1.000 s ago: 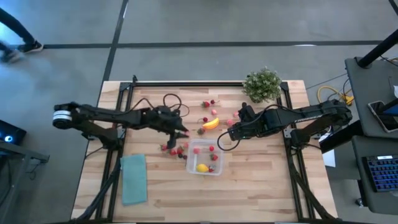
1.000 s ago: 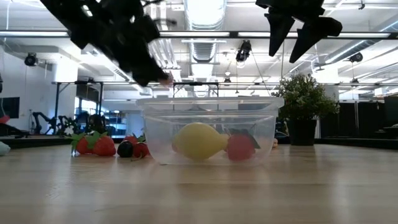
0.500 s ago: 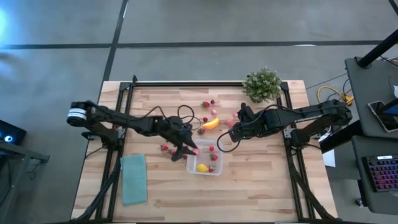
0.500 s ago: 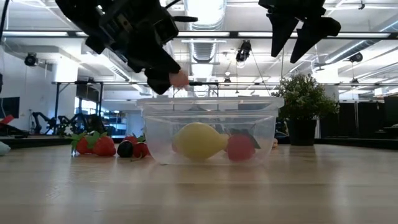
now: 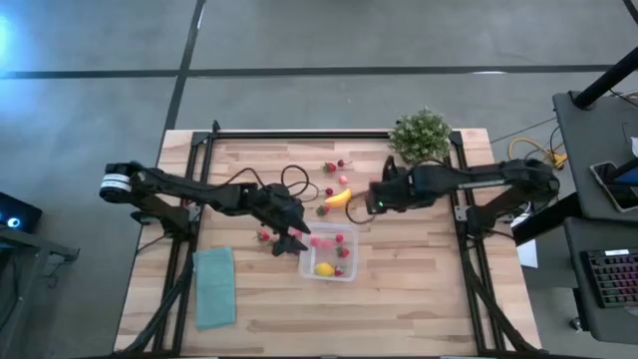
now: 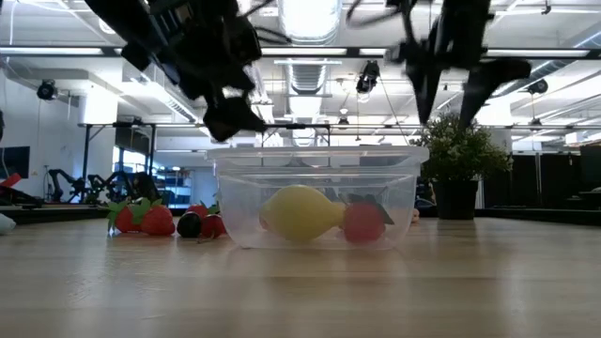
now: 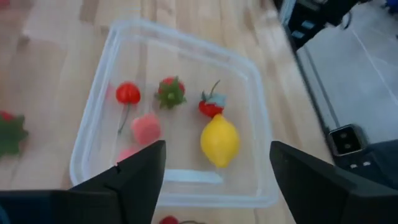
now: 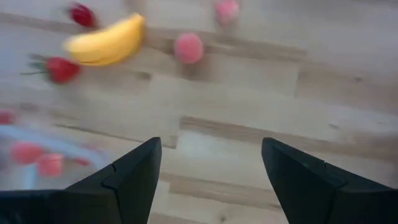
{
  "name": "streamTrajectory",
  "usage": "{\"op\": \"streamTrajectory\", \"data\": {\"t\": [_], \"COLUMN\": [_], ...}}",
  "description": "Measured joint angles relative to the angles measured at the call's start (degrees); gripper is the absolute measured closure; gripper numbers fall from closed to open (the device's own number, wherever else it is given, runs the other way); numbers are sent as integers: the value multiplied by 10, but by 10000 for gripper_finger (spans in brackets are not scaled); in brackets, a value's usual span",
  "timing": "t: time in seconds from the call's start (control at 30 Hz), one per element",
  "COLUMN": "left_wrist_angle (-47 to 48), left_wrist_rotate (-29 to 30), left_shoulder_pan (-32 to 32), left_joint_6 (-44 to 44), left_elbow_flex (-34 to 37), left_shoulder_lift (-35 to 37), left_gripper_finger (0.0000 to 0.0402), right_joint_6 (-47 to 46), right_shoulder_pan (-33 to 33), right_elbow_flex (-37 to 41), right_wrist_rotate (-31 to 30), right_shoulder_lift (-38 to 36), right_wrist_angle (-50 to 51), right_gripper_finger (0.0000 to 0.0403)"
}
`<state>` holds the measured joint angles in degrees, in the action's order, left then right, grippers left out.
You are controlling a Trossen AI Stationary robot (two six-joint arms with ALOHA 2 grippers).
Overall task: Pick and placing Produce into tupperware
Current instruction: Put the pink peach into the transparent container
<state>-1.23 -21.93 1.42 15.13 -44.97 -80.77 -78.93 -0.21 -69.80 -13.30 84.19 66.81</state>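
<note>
Watching the left gripper (image 5: pixel 296 239), jaws now spread and empty over the left rim of the tupperware (image 5: pixel 350 271) at frame centre: pulling back low could clip that wall and shove the tub. We see lemon (image 7: pixel 219 139) and berries (image 7: pixel 172 91) inside, banana (image 5: pixel 338 197) loose above it. Versus a second ago, left has opened and dropped its pink berry; right gripper (image 5: pixel 361 206), open and empty, shifted toward the banana.

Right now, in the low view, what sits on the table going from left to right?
Strawberries → dark berry → tupperware with the lemon then a red fruit inside → potted plant.
</note>
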Motion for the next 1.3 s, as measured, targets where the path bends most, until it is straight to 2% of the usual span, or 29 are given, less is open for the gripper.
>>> {"op": "streamTrajectory", "data": {"t": [0.2,0.43,0.77,1.3], "left_wrist_angle": [34,99,112,113], "left_wrist_rotate": [38,111,161,165], "left_shoulder_pan": [0,0,1,1], "left_joint_6": [1,1,-23,-20], "left_elbow_flex": [0,0,1,2], "left_shoulder_lift": [76,154,191,189], "left_gripper_finger": [127,127,127,127], "right_joint_6": [82,115,115,175], "right_shoulder_pan": [-92,-168,-176,-177], "right_elbow_flex": [68,135,161,95], "right_wrist_rotate": [56,115,131,111], "right_shoulder_lift": [22,23,58,185], "right_wrist_angle": [-116,-241,-306,-301], "right_gripper_finger": [133,133,142,163]}}
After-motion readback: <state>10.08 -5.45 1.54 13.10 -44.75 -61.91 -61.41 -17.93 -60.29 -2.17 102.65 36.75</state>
